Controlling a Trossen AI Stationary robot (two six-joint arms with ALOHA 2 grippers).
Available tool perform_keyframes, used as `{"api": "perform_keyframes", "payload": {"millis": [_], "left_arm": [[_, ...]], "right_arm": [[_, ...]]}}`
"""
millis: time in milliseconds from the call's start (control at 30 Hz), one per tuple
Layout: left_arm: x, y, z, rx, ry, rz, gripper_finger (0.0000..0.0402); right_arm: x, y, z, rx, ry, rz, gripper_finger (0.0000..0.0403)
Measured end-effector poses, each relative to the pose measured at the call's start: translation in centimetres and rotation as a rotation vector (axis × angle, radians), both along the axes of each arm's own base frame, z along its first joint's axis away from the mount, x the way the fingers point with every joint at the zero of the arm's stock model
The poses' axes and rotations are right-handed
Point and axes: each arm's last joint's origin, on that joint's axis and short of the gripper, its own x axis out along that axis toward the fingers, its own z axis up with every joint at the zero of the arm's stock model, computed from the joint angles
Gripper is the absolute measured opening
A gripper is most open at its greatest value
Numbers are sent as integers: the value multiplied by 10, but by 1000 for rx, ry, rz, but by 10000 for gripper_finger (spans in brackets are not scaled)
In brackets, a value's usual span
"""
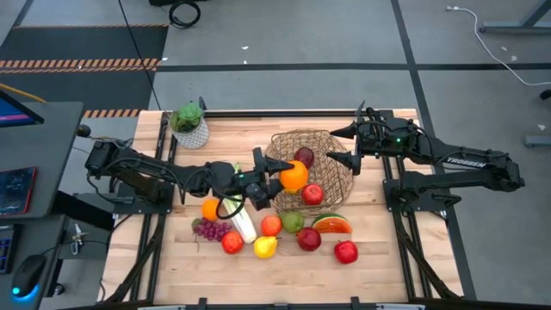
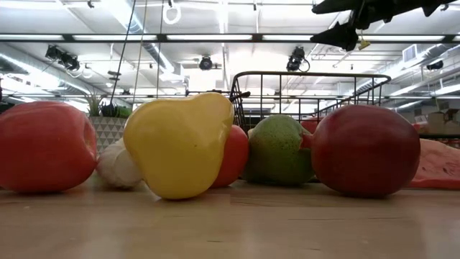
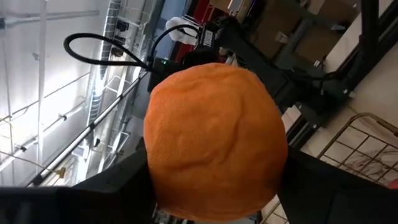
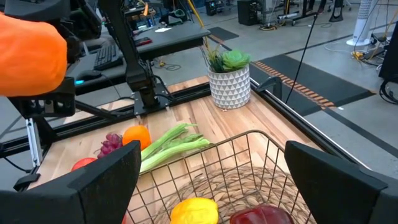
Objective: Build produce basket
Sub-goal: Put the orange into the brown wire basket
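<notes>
Only the left wrist view shows the pebbled skin of the orange (image 3: 214, 140), which the left gripper (image 1: 282, 178) clamps over the left part of the round open-weave wire basket (image 1: 337, 142) at the table's (image 1: 379, 263) far middle. The right gripper (image 1: 355, 145), fingers apart, hovers over the basket's right rim. Smooth, glossy produce (image 1: 284, 234) lies toward the near edge.
</notes>
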Motion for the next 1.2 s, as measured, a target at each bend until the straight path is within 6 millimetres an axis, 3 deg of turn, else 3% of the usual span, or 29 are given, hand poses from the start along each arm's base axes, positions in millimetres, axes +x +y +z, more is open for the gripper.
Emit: {"api": "perform_keyframes", "payload": {"millis": [467, 667, 900, 1200], "left_arm": [[0, 1, 0, -51, -10, 16, 273], [-5, 3, 7, -244, -73, -5, 273], [-32, 19, 37, -499, -139, -161, 272], [-38, 34, 38, -873, -49, -386, 272]], "right_arm": [[0, 0, 0, 0, 1, 0, 400], [0, 0, -1, 2, 6, 0, 400], [0, 0, -2, 6, 19, 0, 400], [0, 0, 0, 1, 2, 0, 400]]}}
